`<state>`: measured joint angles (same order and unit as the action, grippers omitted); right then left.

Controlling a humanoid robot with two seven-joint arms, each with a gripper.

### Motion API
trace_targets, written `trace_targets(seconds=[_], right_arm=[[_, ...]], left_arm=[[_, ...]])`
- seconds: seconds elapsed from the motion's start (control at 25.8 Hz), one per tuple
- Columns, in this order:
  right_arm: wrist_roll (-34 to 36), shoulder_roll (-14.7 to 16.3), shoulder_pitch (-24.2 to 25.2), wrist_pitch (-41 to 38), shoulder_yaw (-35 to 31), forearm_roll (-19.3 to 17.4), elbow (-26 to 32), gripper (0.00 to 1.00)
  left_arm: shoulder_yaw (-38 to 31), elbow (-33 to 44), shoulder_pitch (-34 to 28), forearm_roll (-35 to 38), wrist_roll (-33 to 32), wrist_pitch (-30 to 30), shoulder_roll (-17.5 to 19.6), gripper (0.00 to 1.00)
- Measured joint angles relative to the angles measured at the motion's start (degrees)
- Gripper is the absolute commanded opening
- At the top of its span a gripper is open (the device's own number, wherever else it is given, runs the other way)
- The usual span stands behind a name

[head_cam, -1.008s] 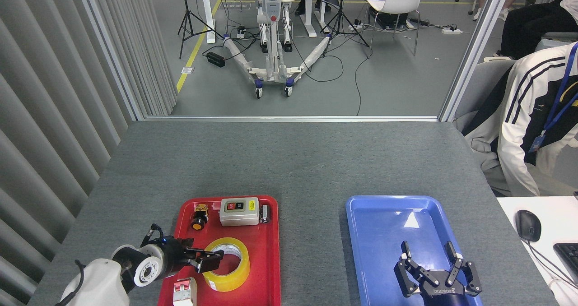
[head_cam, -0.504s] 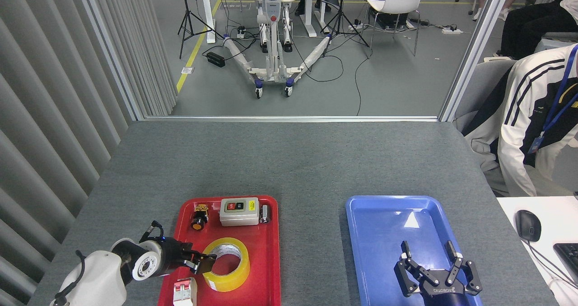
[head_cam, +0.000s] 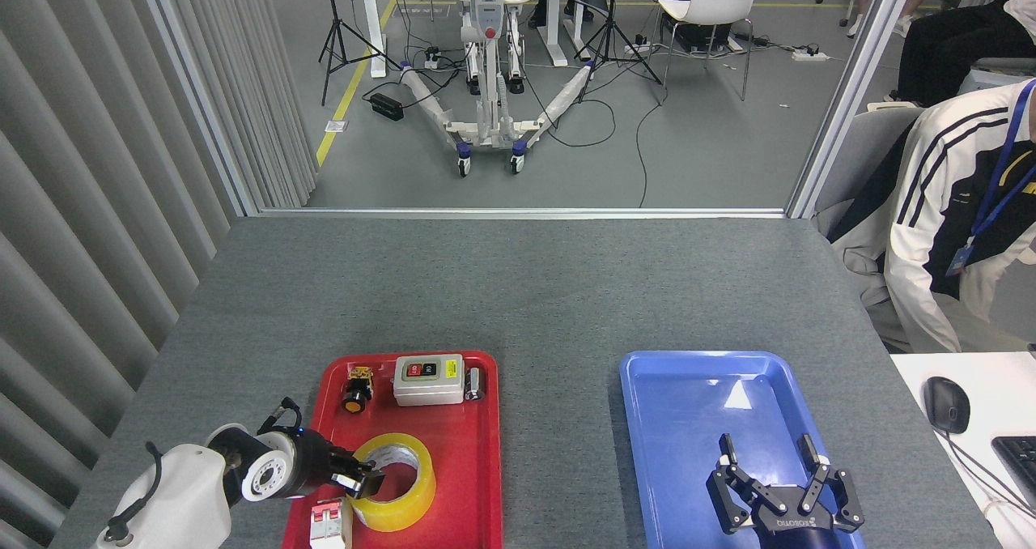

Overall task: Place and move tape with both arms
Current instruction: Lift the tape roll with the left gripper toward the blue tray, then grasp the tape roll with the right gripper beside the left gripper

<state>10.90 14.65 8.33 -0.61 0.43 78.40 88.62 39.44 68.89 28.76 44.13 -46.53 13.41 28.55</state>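
The tape (head_cam: 407,502), a wide yellow translucent roll with a white core, lies flat in the lower part of the red tray (head_cam: 473,460). My left gripper (head_cam: 364,482) reaches in from the lower left and straddles the roll's left wall, one finger inside the core and one outside, shut on it. My right gripper (head_cam: 765,454) hovers over the near end of the blue tray (head_cam: 696,360) with its black fingers spread open and nothing between them.
In the red tray there are also a grey switch box (head_cam: 429,379), a yellow push button (head_cam: 355,392) and a white breaker (head_cam: 327,525). A person in a white jacket (head_cam: 947,217) sits at the right edge. A mouse (head_cam: 946,404) lies on the side desk.
My left gripper has lowered and closed on the roll's wall, and the tape has slid a little down and left. The right gripper has stayed still.
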Motion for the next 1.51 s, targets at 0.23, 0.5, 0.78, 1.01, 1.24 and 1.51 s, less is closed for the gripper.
trace_targets(seconds=[0.23, 0.5, 0.78, 1.01, 1.24, 1.51], right_arm=[[0.34, 0.01, 0.09, 0.0, 0.01, 0.0, 0.05, 1.0], [0.68, 0.05, 0.1, -0.21, 0.01, 0.0, 0.06, 1.0], [4.59, 0.7, 0.75, -13.73, -1.74, 0.32, 0.53, 1.0], [6.8, 1.79, 1.69, -38.14, -5.93, -0.51, 0.67, 1.0], [7.11, 1.46, 2.83, -43.83, -6.97, -2.63, 0.81, 1.0], [6.75, 0.38, 3.42, -44.38, -5.48, -3.45, 1.1, 1.0]], left_arm=[[-0.12, 0.81, 2.41, 0.44, 0.22, 4.6, -0.55, 0.13], [-5.41, 3.48, 3.09, -0.41, 8.44, 14.28, -3.22, 0.08], [-17.1, 3.1, -3.75, -0.05, 13.93, 29.2, -15.65, 0.06], [-16.67, 2.37, -6.05, 0.43, 15.76, 31.35, -20.57, 0.04], [-15.64, 2.37, -6.23, 0.43, 16.71, 31.57, -23.07, 0.02], [-15.31, 1.16, -6.25, -0.32, 18.23, 31.59, -26.43, 0.0]])
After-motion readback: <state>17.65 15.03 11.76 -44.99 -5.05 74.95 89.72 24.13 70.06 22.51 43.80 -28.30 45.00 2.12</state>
